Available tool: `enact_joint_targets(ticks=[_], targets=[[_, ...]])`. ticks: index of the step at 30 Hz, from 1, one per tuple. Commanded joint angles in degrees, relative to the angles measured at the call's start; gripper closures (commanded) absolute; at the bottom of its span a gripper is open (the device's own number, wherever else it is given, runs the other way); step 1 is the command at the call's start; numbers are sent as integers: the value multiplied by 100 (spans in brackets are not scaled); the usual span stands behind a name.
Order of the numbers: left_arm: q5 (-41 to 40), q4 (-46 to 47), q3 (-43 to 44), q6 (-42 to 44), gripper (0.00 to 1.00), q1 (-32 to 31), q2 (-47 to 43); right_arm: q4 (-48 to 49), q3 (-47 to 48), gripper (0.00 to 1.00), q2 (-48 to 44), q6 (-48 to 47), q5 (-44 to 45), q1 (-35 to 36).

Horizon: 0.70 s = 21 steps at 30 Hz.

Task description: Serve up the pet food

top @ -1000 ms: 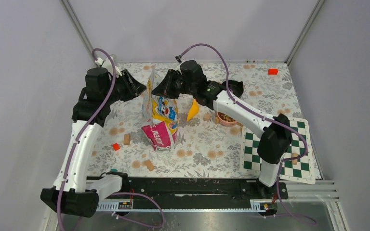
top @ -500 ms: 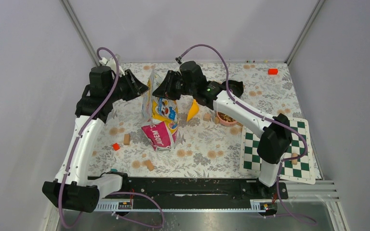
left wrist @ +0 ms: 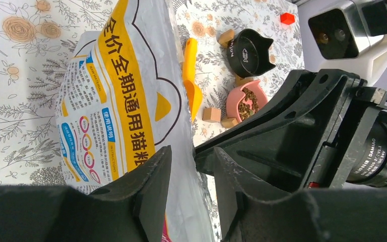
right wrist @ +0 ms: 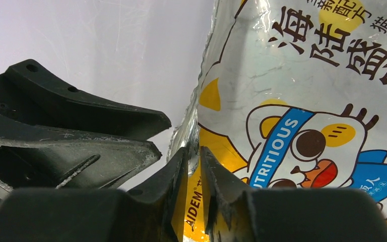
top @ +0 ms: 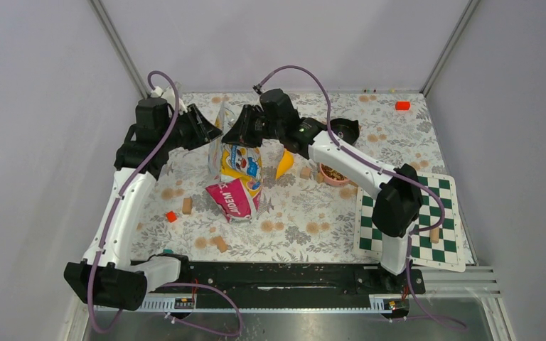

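Here the bag (top: 236, 167) stands upright in the far middle of the table, and I have both hands at its top edge because, as I judge it, the mouth must be parted before anything can be scooped or poured. My right gripper (right wrist: 194, 154) is pinched narrow on the top seam from the right, with the foil caught between its fingers. My left gripper (left wrist: 190, 156) reaches in from the left with its jaws a little apart; the bag's edge runs into the gap but, so far as I can tell, is not clamped. The pet food (left wrist: 251, 97) that shows lies in the pink bowl (top: 325, 177) to the right of the bag (a modest helping, no heap). The yellow scoop (top: 283, 163) lies between bag and bowl, and a black bowl (top: 345, 129) sits just beyond. Everything rests on a flowered cloth (top: 306, 213) strewn with wooden cubes (top: 187, 205), with a red block (top: 402, 105) at the far right corner and a chessboard mat (top: 434, 213) near right. Pale bare walls close in the sides.
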Motion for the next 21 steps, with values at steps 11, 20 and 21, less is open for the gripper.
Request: enact_joint_targets(ticks=[11, 20, 21], targets=[[33, 254, -80, 132, 66, 31, 86, 60, 157, 95, 65, 28, -198, 8], [-169, 151, 81, 162, 71, 31, 49, 246, 142, 64, 40, 250, -381, -2], [-181, 149, 90, 157, 71, 30, 36, 250, 149, 63, 52, 279, -393, 3]])
